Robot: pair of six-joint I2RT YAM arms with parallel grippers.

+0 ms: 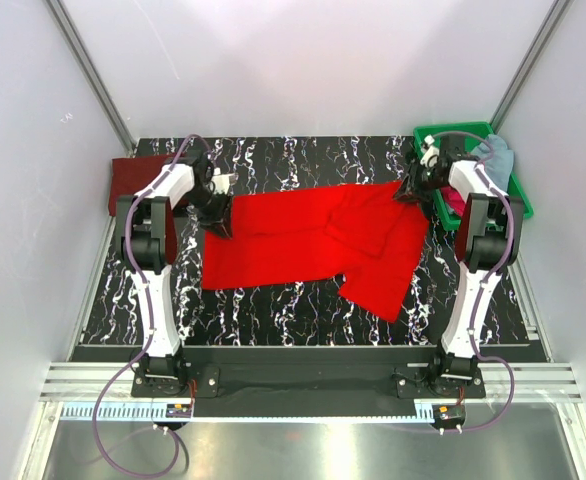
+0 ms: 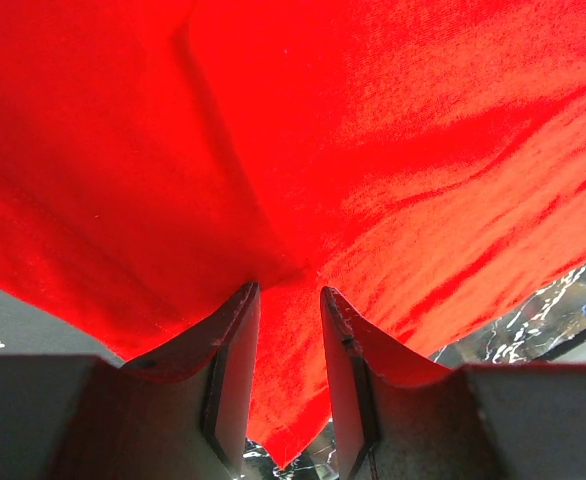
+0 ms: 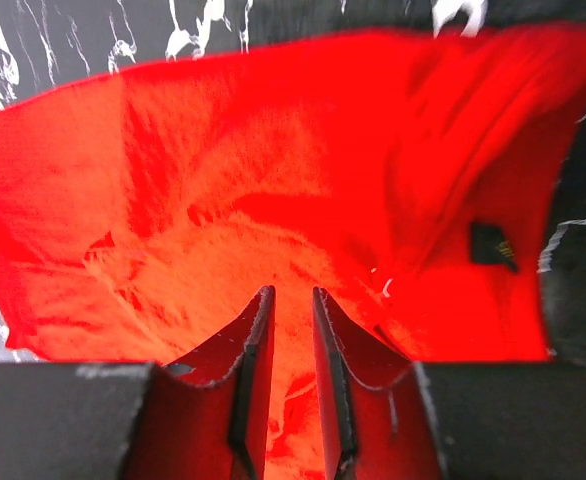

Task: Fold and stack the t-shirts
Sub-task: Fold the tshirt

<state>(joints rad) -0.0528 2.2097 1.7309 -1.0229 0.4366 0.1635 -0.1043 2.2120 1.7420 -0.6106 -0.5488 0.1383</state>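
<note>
Red t-shirt (image 1: 303, 240) lay spread on bench (image 1: 273, 300). Left fingers (image 2: 231, 380) and right fingers (image 3: 253, 380), nearly closed, each hovered over it. Best, I judged: lift both ends level, cloth taut, then fold toward near edge.

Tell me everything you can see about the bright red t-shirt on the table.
The red t-shirt is plain, bright red soft cloth. It lies spread mostly flat across the middle of the black marbled table, wrinkled, with its right part bunched into a flap towards the near edge. The left hand is over its left end, and creases run to the fingertips. The right hand is over its far right corner, where the cloth puckers. No print shows.
</note>
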